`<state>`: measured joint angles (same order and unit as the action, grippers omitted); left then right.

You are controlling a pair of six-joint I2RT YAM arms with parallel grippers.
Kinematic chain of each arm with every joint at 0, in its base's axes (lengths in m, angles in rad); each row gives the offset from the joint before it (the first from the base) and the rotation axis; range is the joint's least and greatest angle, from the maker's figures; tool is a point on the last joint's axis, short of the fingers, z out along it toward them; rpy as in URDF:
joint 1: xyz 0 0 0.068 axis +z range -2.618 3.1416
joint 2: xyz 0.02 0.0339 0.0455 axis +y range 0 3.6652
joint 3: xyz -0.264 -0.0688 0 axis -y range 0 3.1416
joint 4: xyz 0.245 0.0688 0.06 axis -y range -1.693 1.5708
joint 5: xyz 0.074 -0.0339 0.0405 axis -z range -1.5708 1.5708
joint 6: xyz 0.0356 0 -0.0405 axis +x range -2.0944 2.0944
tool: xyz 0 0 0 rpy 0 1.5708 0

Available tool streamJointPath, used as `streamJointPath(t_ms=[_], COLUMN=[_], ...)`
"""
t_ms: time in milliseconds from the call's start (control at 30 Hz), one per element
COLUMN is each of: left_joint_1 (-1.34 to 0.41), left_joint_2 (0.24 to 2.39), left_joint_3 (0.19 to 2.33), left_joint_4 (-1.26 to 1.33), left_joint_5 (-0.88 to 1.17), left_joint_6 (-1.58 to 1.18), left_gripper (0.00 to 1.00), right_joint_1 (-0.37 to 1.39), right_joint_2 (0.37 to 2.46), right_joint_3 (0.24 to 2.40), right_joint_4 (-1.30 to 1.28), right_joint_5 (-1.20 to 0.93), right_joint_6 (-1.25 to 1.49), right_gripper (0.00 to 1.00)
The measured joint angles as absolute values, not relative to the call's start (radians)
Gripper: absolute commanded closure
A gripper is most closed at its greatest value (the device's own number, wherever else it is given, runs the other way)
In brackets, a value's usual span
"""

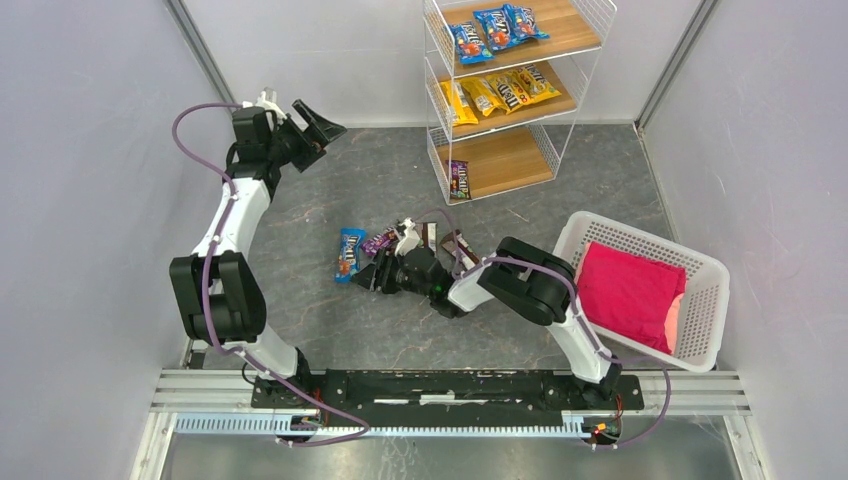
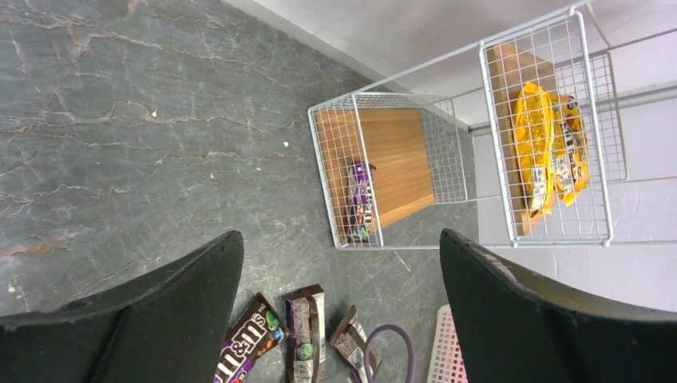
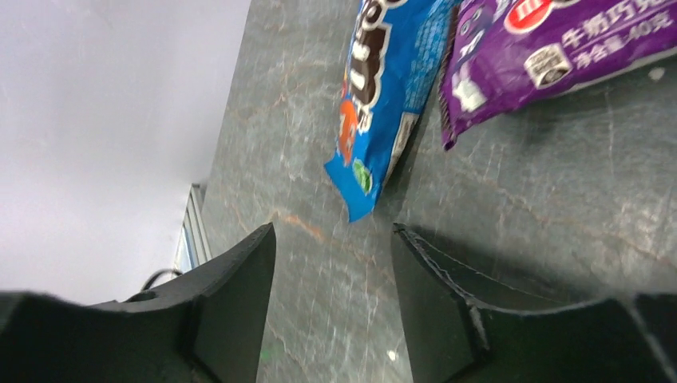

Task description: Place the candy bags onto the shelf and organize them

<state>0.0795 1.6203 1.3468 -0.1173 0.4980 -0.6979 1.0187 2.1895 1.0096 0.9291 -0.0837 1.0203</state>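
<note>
Grey marbled tabletop (image 1: pixel 300 210) carries a loose cluster at the centre of the overhead frame: a blue candy bag (image 1: pixel 349 253), a purple candy bag (image 1: pixel 379 240) touching its right edge, and dark brown candy bags (image 1: pixel 457 245) a little further right. The right gripper (image 1: pixel 372 277) lies low just below the blue and purple bags, jaws parted with nothing between them; its wrist view shows both bags flat on the stone just beyond the fingers (image 3: pixel 239 271). The left gripper (image 1: pixel 320 130) hangs at upper left, jaws spread wide and empty, pointed toward the shelf (image 1: pixel 505 160). That white wire shelf, at top centre, holds blue packets (image 1: pixel 495 28) on its top tier, yellow packets (image 1: pixel 495 95) on the middle tier and a lone purple packet (image 1: pixel 459 180) at the left edge of the bottom tier. At right, a white basket (image 1: pixel 700 290) holds a pink cloth (image 1: pixel 628 292)
</note>
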Motion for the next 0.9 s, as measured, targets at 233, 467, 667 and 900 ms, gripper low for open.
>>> streamJointPath(t_ms=[233,467,667,900], left_joint_1=[0.101,0.107,0.107,0.107], left_joint_2=[1.62,1.62,1.62,1.62], left_joint_3=[1.332,1.329,1.325,1.319], left_joint_4=[-0.102,-0.094,-0.094,-0.086], left_joint_5=[0.508,0.509,0.509,0.515], left_joint_6=[-0.717,-0.718,-0.718,-0.719], left_gripper=[0.03,0.03,0.03,0.03], right_joint_1=[1.036,1.045,1.04,0.991], right_joint_2=[2.264,2.281,2.234,2.065], right_joint_3=[1.118,1.146,1.1,1.032], right_joint_4=[0.886,0.836,0.806,0.619], right_joint_5=[0.024,0.073,0.041,-0.24], right_joint_6=[1.114,1.12,1.033,0.788], right_gripper=[0.62,0.88,0.93,0.92])
